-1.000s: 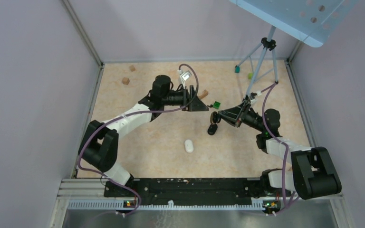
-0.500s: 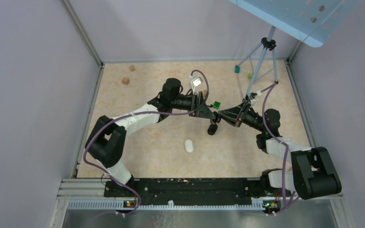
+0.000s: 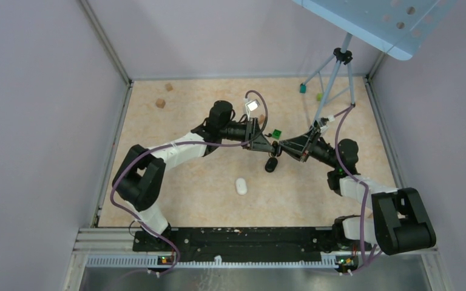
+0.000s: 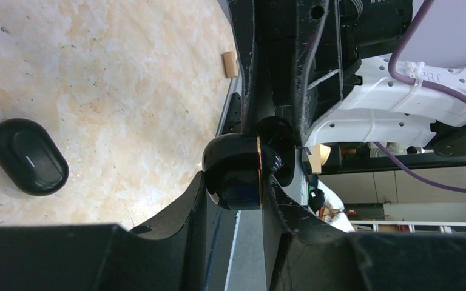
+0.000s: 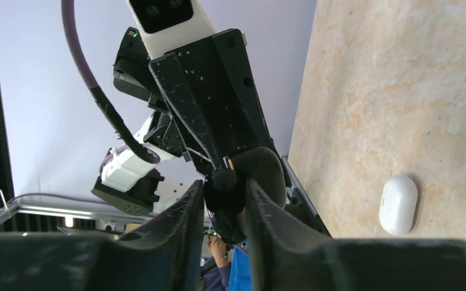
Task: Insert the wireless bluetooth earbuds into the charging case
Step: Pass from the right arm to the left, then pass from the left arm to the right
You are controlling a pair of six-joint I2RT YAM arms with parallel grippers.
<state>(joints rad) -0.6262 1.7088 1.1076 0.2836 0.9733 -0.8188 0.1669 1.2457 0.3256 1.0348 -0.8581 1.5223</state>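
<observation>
**Two grippers meeting tip to tip in the air above the table (image 3: 315,194).** The left gripper (image 4: 233,182) is clamped on a glossy black piece (image 4: 236,163) with a thin gold seam, its fingers pressed to either flank. The right gripper (image 5: 223,185), coming from the opposite side, pinches a small dark piece (image 5: 223,197) that butts against it. From where I stand I cannot tell whether these are two parts or one thing shared, nor whether either is an earbud (dark shapes against dark fingers).

Another black oval case (image 4: 28,156), not the open charging case held up between the grippers, lies flat and seemingly closed on the table, untouched. It sits below the meeting point and a little to the near side of it. In the left wrist view it lies off to one side of the fingers, well apart from the held piece, with its long axis slanting across the line of the fingers.

Both grippers are about equally close to the case on the table, and neither points down at it. Both lie nearly level, nose to nose. In my judgement, the work goes on in the air where the grippers meet, at the case held there already open. A white case (image 5: 398,205) lies further toward the arm bases, apart from everything.
</observation>
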